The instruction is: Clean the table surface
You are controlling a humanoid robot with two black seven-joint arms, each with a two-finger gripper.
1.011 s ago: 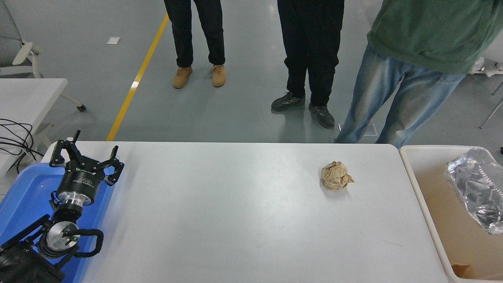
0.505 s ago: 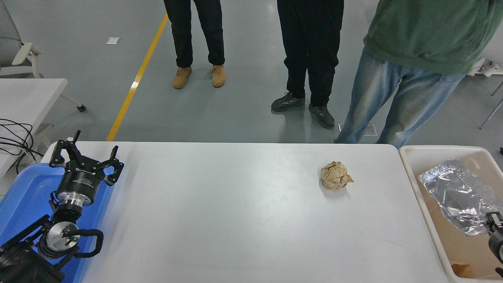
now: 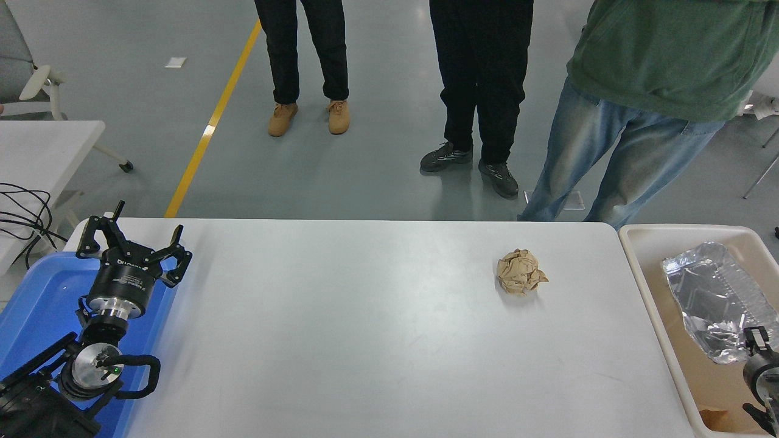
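Note:
The table surface [image 3: 365, 316] is a wide white-grey top filling the lower picture. A crumpled brown paper ball [image 3: 520, 272] lies on it, right of centre and near the far edge. My right gripper [image 3: 761, 371] shows only partly at the right edge, over the beige bin [image 3: 639, 267], right beside the lower edge of a crinkled silver foil bag [image 3: 712, 298]. Whether it grips the foil is unclear. My left gripper [image 3: 131, 243] is parked open over the blue tray [image 3: 36, 298] at the lower left, holding nothing.
Three people stand beyond the table's far edge; the one in jeans [image 3: 608, 158] is nearest the bin. A small brown scrap [image 3: 715, 418] lies in the bin. A white side table [image 3: 42, 146] with black cables [image 3: 24, 213] is at the left.
My right gripper came into view at the right edge. The foil bag shifted left inside the bin, then slightly back right. The paper ball and left arm stayed put.

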